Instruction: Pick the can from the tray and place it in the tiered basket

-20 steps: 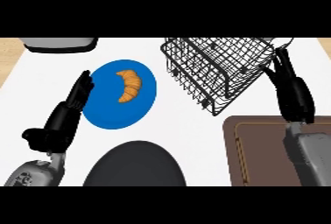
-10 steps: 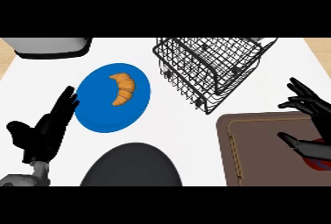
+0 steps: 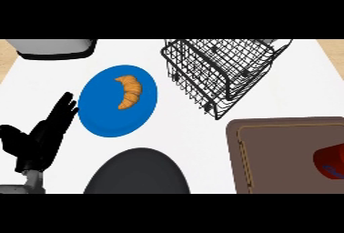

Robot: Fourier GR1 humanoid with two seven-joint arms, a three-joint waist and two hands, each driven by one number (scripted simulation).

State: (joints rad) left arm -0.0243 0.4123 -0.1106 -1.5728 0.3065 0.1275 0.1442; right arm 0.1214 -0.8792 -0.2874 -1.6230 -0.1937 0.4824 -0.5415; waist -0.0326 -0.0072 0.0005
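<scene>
Can (image 3: 329, 163) sits at the right edge of the tray (image 3: 269, 132), red with a blue mark, cut off by the view border so only part of it shows. Can't tell if it's upright or lying down.

Left robot hand (image 3: 42, 136) rests left of the tray, well apart from it, fingers straight and spread upward, holding nothing. Right robot hand isn't in view, so its state can't be told.

Step in hand, as I read it: reach and grasp, with the can still on the tray.

How to do it well:
- Use the right robot hand; the can is on the tray's far right side, and the left one would have to cross the whole tray.
- Come in from above the tray's rim, not across it, so the raised edge doesn't catch fingers.
- Wrap the can's body, not its end.
- Tiered basket (image 3: 225, 68) stands just behind the tray, tilted wire walls, opening facing up. Lift clear of the near wire edge before moving over, then lower inside.

Blue plate (image 3: 101, 116) with croissant (image 3: 129, 91), dark round object (image 3: 138, 172) and grey item (image 3: 53, 48) all lie left of the tray, off the carry path.
</scene>
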